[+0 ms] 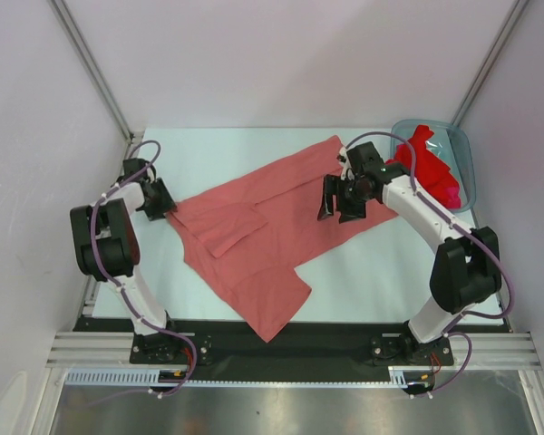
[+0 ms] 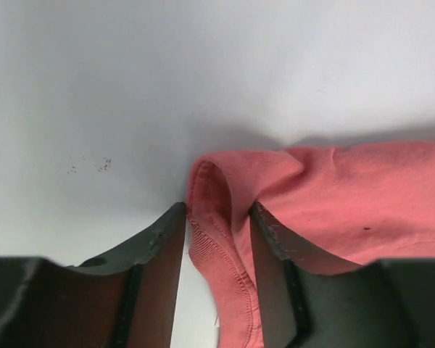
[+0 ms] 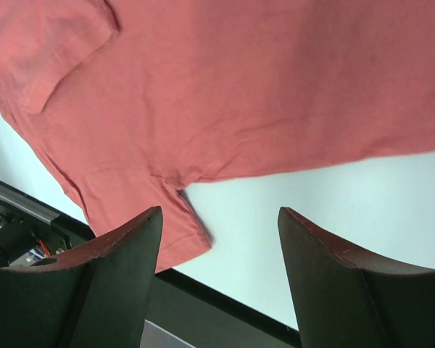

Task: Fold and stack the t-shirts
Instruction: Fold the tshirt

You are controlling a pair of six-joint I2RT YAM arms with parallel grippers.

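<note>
Well, the left end effector (image 2: 217, 217) is closing on the salmon t-shirt's (image 1: 254, 227) shoulder edge; the right end effector (image 3: 219, 239) gapes, empty.

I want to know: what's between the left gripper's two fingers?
A bunched edge of the pink t-shirt sits between the left gripper fingers, seen from the left wrist.

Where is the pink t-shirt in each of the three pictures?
Top external: the salmon-pink t-shirt lies spread across the middle of the table, slanting from the upper right to the near edge.
Left wrist: its bunched shoulder edge sits between the left end effector fingers, low and centre-right.
Right wrist: it fills the upper part, above the right end effector, which holds nothing.
Shared landmark: the pale table under the cloth.
</note>
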